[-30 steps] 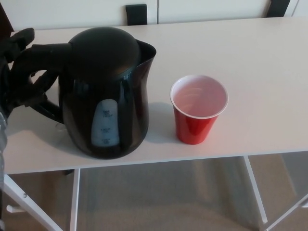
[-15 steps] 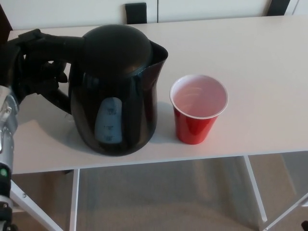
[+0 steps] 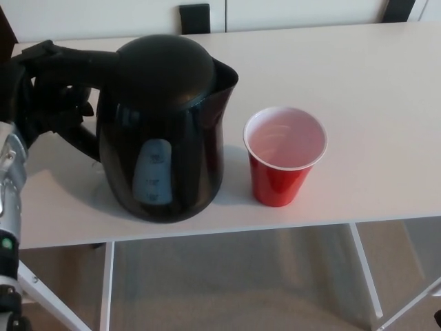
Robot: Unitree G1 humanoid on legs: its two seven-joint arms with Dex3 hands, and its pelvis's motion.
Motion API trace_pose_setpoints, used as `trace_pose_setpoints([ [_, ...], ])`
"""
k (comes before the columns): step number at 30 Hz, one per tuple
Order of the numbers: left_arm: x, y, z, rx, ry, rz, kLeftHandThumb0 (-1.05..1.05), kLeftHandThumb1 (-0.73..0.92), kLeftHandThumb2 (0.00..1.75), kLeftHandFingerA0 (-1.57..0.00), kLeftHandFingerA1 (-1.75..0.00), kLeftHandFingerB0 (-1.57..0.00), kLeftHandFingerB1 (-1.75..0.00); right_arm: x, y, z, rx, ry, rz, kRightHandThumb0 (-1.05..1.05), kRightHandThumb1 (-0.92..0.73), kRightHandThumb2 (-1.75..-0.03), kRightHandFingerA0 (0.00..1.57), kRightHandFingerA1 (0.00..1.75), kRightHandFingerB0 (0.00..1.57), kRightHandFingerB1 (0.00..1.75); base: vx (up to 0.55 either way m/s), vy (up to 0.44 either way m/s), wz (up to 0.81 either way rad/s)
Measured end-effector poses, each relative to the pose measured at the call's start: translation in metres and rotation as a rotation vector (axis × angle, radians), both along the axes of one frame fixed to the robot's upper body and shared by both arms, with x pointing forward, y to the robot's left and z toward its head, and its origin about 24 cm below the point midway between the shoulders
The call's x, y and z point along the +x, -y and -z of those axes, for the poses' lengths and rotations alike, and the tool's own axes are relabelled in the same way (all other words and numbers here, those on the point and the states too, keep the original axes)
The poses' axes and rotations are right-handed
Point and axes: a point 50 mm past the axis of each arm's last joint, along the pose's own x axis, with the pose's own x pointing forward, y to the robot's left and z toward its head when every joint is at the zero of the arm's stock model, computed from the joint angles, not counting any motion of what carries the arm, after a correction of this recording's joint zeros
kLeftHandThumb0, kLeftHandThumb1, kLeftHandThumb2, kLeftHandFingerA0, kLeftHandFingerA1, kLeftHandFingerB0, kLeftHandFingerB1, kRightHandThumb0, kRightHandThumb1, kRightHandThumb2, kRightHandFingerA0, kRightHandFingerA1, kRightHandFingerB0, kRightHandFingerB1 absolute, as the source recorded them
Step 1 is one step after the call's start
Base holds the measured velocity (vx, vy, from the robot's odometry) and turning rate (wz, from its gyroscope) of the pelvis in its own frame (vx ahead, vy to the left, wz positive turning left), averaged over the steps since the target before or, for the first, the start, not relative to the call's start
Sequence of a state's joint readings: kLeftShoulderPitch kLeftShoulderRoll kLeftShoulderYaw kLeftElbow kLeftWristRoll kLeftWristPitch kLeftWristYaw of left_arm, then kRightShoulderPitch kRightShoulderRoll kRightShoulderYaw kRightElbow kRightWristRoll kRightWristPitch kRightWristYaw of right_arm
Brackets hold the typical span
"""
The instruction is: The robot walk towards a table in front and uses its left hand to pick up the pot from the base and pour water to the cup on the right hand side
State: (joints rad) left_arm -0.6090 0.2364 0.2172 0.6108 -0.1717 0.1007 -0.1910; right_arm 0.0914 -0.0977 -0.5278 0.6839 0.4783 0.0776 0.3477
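A black electric kettle [image 3: 165,131] with a pale water gauge fills the left half of the head view, its spout facing right toward the cup. My left hand [image 3: 43,93] comes in from the left edge and is shut on the kettle's handle. A red plastic cup [image 3: 284,155] with a white inside stands upright on the table just right of the kettle, a small gap between them. The kettle hides any base under it. My right hand is out of the picture but for a dark tip at the bottom right corner.
The white table [image 3: 365,89] stretches back and to the right. Its front edge runs just below the kettle and cup, with white legs and beige floor beneath. White cabinet fronts with black fittings show beyond the far edge.
Over the last second the kettle moved right, closer to the cup, with my left hand coming further in on the handle. Between half a second ago and now it barely shifted.
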Motion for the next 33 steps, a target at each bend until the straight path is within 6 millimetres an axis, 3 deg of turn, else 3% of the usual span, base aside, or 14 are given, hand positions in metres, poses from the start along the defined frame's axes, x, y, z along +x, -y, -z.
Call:
trace_pose_setpoints([
  [3, 0.001, 0.006, -0.010, -0.005, 0.037, 0.009, -0.10, 0.64, 0.92, -0.74, -1.67, -0.75, -1.33, 0.001, 0.000, -0.001, -0.001, -0.001, -0.001, -0.25, -0.38, -0.94, 0.22, 0.62, 0.18, 0.56, 0.00, 0.000, 0.00],
  [4, 0.002, 0.008, -0.012, -0.006, 0.046, 0.012, -0.11, 0.65, 0.90, -0.74, -1.68, -0.74, -1.33, 0.002, 0.000, -0.001, -0.001, -0.001, -0.002, -0.27, -0.50, -0.69, 0.33, 0.73, 0.28, 0.47, 0.00, 0.000, 0.00],
  [12, 0.003, 0.024, -0.030, 0.027, 0.123, 0.036, -0.13, 0.71, 0.84, -0.75, -1.67, -0.75, -1.35, 0.002, 0.000, -0.001, 0.002, -0.015, 0.007, -0.24, -0.52, -0.69, 0.34, 0.70, 0.29, 0.47, 0.00, 0.000, 0.00],
  [16, 0.004, 0.031, -0.036, 0.057, 0.144, 0.041, -0.10, 0.65, 0.95, -0.77, -1.64, -0.77, -1.32, 0.003, -0.001, -0.002, 0.003, -0.020, 0.008, -0.25, -0.49, -0.68, 0.40, 0.76, 0.33, 0.49, 0.00, 0.000, 0.00],
  [20, 0.006, 0.037, -0.042, 0.069, 0.163, 0.046, -0.10, 0.67, 0.91, -0.77, -1.63, -0.78, -1.32, 0.005, -0.001, -0.003, 0.002, -0.021, 0.009, -0.24, -0.49, -0.69, 0.40, 0.79, 0.32, 0.49, 0.00, 0.000, 0.00],
  [28, 0.007, 0.042, -0.046, 0.067, 0.180, 0.037, -0.10, 0.68, 0.88, -0.77, -1.64, -0.78, -1.32, 0.010, -0.002, -0.007, -0.008, -0.013, -0.001, -0.27, -0.53, -0.67, 0.36, 0.74, 0.34, 0.50, 0.00, 0.000, 0.00],
  [33, 0.008, 0.042, -0.049, 0.079, 0.184, 0.028, -0.11, 0.73, 0.81, -0.75, -1.65, -0.77, -1.33, 0.010, -0.002, -0.007, -0.009, -0.016, -0.003, -0.25, -0.52, -0.67, 0.42, 0.78, 0.37, 0.50, 0.00, 0.000, 0.00],
])
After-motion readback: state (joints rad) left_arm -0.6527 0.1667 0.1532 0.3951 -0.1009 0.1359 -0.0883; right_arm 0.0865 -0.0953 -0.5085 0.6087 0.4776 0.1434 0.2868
